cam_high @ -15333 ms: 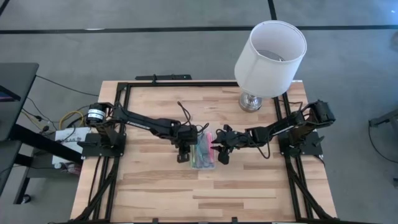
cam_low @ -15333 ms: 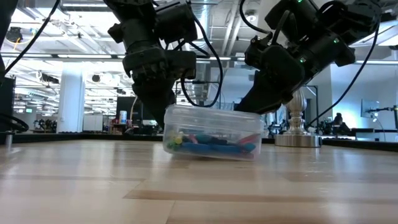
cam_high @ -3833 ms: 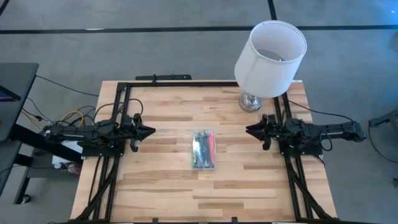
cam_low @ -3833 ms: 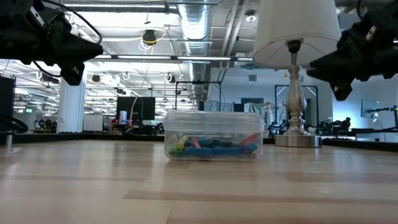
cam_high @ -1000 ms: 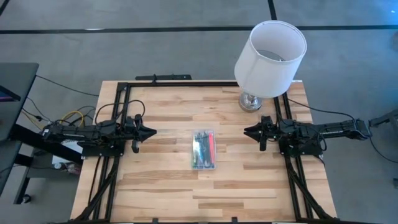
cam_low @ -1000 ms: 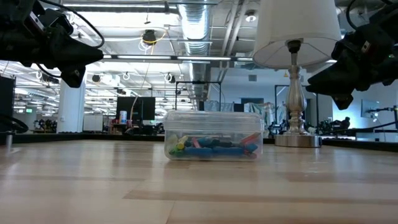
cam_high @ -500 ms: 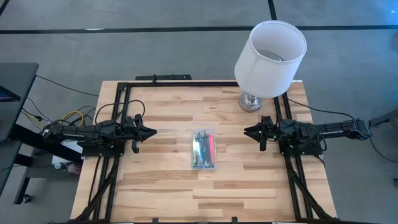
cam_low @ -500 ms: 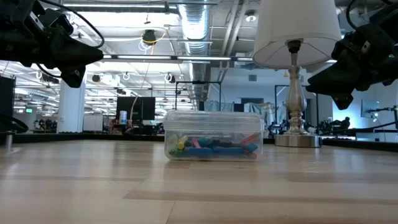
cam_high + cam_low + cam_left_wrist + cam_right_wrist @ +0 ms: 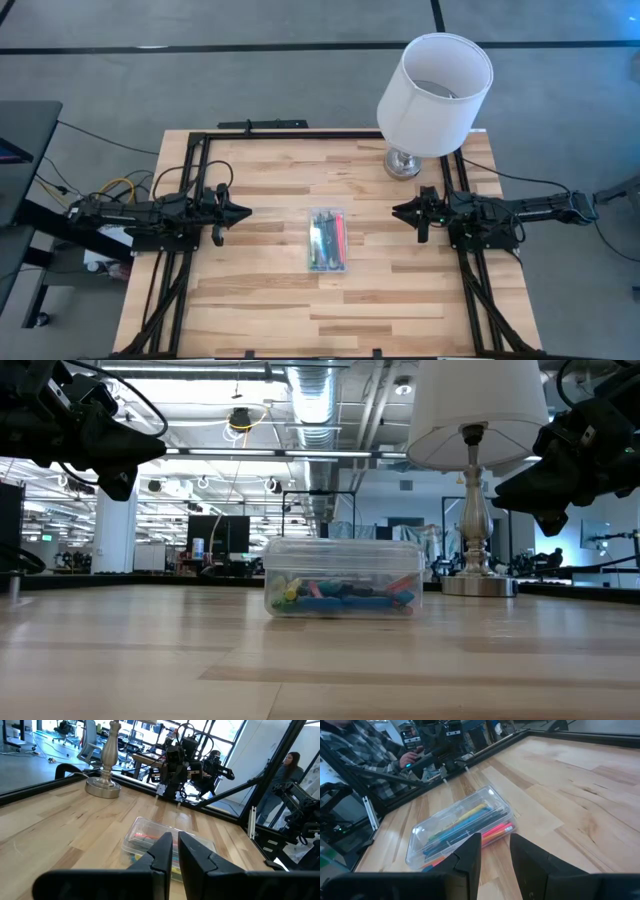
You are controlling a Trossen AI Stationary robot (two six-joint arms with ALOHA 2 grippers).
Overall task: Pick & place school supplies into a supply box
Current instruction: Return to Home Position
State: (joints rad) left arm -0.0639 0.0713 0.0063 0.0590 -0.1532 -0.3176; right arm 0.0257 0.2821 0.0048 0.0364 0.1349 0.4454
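The supply box is a clear flat case resting on its bottom at the table's middle, with its long side running near to far. It also shows in the low view. Coloured pens, pencils and markers lie inside it. My left gripper hovers above the table near the left edge, pointing at the box, with its fingers nearly together. My right gripper hovers near the right edge, facing the box, with a small gap between its fingers. Neither gripper touches anything.
A lamp with a white shade stands on its metal base at the table's far right corner, close to my right arm. Black frame rails run along the table's left, right and far sides. People show beyond the table.
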